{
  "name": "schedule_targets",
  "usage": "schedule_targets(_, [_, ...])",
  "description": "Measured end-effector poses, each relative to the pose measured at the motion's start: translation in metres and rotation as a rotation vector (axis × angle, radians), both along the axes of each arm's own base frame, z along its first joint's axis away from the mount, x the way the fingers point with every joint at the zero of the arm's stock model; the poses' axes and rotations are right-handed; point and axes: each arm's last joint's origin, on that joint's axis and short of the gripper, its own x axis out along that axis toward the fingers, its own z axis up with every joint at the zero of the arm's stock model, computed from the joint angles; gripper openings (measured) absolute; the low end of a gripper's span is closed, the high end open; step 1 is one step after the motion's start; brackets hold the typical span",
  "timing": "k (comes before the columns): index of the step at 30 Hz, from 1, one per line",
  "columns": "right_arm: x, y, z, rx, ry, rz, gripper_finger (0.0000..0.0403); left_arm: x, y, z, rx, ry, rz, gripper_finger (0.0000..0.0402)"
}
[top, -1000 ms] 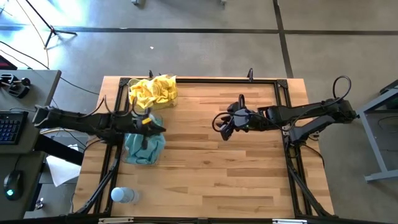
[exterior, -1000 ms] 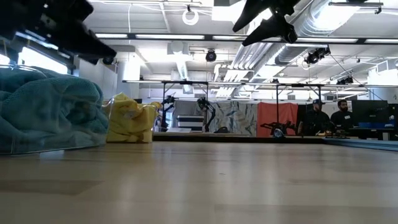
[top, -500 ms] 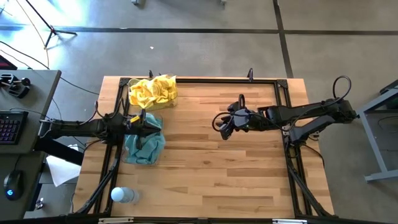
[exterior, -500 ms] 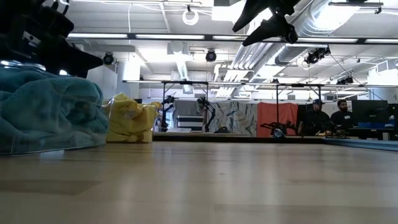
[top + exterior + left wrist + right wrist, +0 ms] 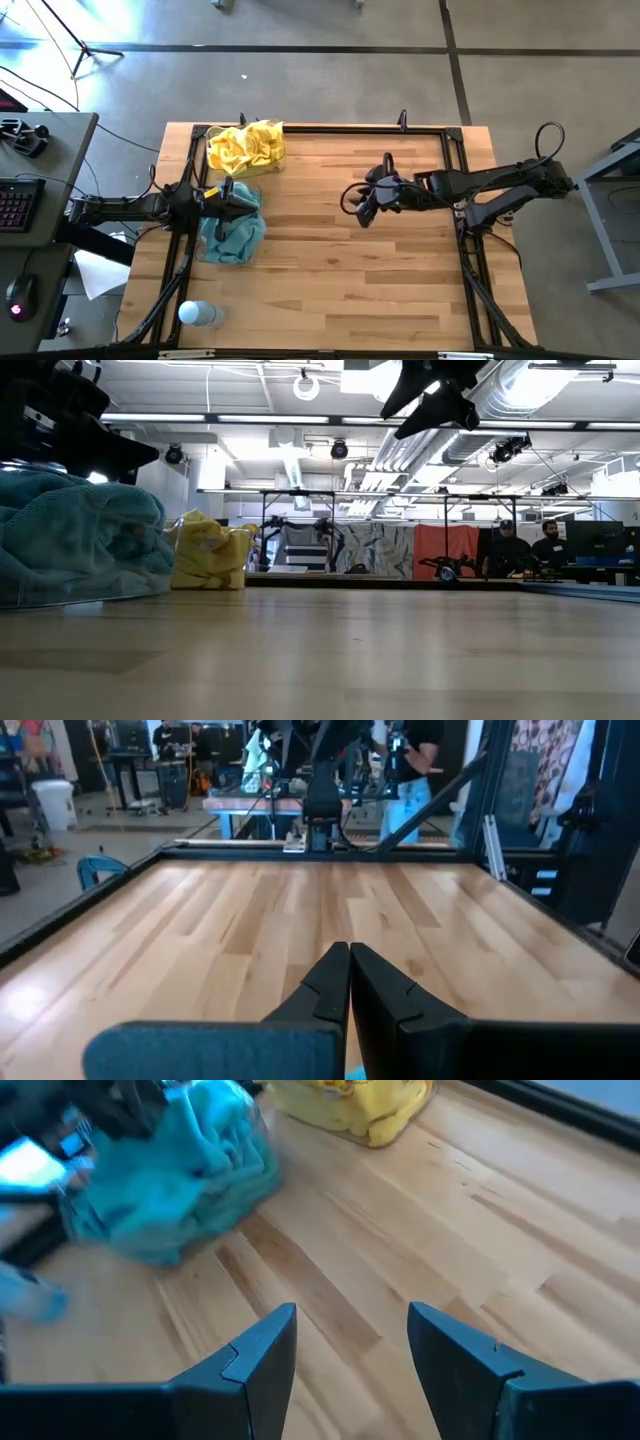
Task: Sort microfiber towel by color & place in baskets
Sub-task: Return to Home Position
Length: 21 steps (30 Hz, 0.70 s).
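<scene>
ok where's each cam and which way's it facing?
High: overhead, straight down; both arms, left gripper over the teal towels, right gripper mid-table.
Low: table-top height, level into the room; grippers overhead.
Left wrist: past shut fingers across bare table.
Right wrist: past open fingers toward the teal towels.
Shared: high, low, right wrist all show the yellow towels.

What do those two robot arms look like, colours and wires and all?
Both are dark, slim and jointed. The left arm bears a small yellow mark near its wrist; black cables loop off the right arm. The left gripper and right gripper each have two dark wedge-shaped fingers.
</scene>
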Motion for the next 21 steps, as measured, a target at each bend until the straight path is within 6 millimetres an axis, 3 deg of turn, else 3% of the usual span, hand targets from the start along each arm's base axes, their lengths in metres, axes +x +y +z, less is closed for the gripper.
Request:
schedule_targets(4, [-0.002, 0.000, -0.002, -0.066, 0.051, 0.053, 0.0187, 0.000, 0.000, 0.000, -0.056, 0.000, 0.007, 0.0000])
schedule_targets(7, [-0.003, -0.001, -0.003, -0.115, 0.091, 0.092, 0.0162, 0.000, 0.000, 0.000, -0.060, 0.001, 0.007, 0.0000])
schedule_targets(13, [-0.008, 0.000, -0.011, -0.249, 0.251, 0.303, 0.0018, 0.000, 0.000, 0.000, -0.060, 0.001, 0.008, 0.0000])
schedule_targets(17, [-0.007, 0.001, -0.027, -0.298, 0.317, 0.371, 0.0016, 0.000, 0.000, 0.000, -0.060, 0.001, 0.010, 0.0000])
schedule_targets(21, [-0.010, 0.005, -0.062, -0.294, 0.231, 0.440, 0.0005, 0.000, 0.000, 0.000, -0.059, 0.001, 0.010, 0.0000])
